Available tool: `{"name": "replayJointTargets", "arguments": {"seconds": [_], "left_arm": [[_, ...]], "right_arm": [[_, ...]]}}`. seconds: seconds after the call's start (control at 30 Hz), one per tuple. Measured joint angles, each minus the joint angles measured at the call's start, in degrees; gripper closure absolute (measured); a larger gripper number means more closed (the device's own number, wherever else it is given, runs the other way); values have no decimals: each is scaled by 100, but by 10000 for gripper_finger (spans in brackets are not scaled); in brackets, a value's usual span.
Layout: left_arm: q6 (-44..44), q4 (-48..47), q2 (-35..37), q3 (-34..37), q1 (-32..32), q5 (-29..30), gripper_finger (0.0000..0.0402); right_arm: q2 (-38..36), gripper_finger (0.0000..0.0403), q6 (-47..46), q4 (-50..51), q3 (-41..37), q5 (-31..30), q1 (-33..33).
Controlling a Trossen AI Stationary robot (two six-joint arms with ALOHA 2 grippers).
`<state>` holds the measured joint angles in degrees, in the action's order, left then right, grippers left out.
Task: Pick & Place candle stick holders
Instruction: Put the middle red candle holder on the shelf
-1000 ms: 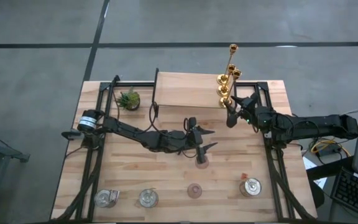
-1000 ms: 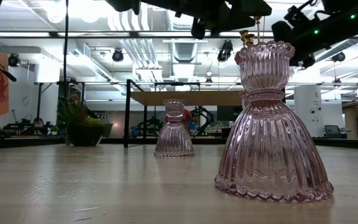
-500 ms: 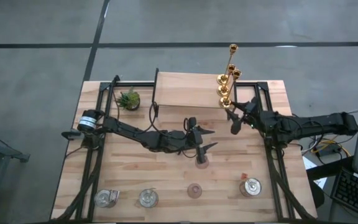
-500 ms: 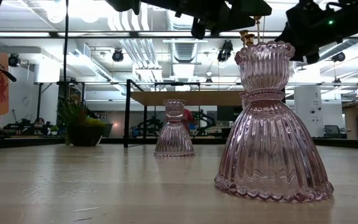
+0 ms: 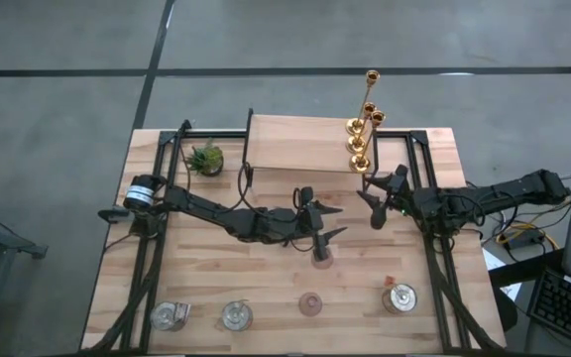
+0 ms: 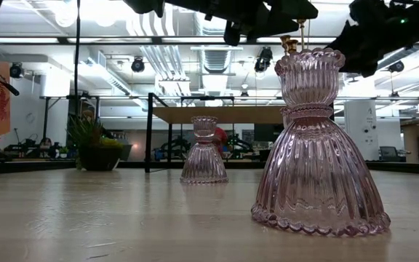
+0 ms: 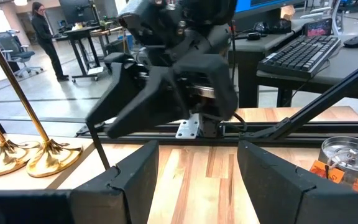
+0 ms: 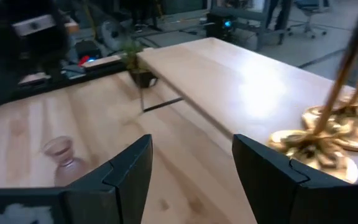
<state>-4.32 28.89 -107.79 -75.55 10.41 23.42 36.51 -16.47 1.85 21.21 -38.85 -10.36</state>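
Note:
Three gold candle stick holders (image 5: 360, 139) stand on their round bases at the right end of a raised wooden shelf (image 5: 295, 144). One pink glass holder (image 5: 321, 258) stands mid-table and another (image 5: 310, 302) nearer the front edge. Silvery glass cups (image 5: 170, 315) (image 5: 236, 315) (image 5: 399, 297) stand along the front. My left gripper (image 5: 335, 222) hovers open above the middle of the table, just beyond the mid-table pink holder, with nothing between its fingers (image 7: 197, 158). My right gripper (image 5: 369, 205) hovers open a little in front of the gold holders (image 8: 328, 140), also holding nothing.
A small spiky green plant (image 5: 206, 157) stands at the far left beside the shelf. Black frame rails (image 5: 429, 258) run along both table sides. A keyboard (image 5: 568, 302) lies off the table's right edge. Bare wood lies between the pink holders and the shelf.
My right gripper has swung away from the gold holders toward the table's near edge and turned more toward the table's middle, still open and holding nothing. The holders have stayed where they were.

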Motion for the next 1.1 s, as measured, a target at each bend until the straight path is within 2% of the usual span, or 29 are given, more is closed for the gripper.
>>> {"name": "replayJointTargets", "arguments": {"seconds": [0.23, 0.53, 0.7, 0.93, 1.1], "left_arm": [[-34, -84, 0, 0, 0, -34, 179], [-33, -109, 0, 0, 0, -522, 179], [-98, -173, 0, 2, -2, -837, 180], [-33, -611, 112, 20, 34, -948, 217], [122, -1038, 571, 108, 154, -947, 268]], "right_arm": [[0, 189, -229, 87, -182, 22, -654], [193, 218, -591, -106, -307, 548, -1565], [350, 267, -556, -458, -312, 529, -1933], [847, 384, -442, -1058, -378, 540, -2223], [1182, 390, -397, -1257, -396, 542, -2242]]}}
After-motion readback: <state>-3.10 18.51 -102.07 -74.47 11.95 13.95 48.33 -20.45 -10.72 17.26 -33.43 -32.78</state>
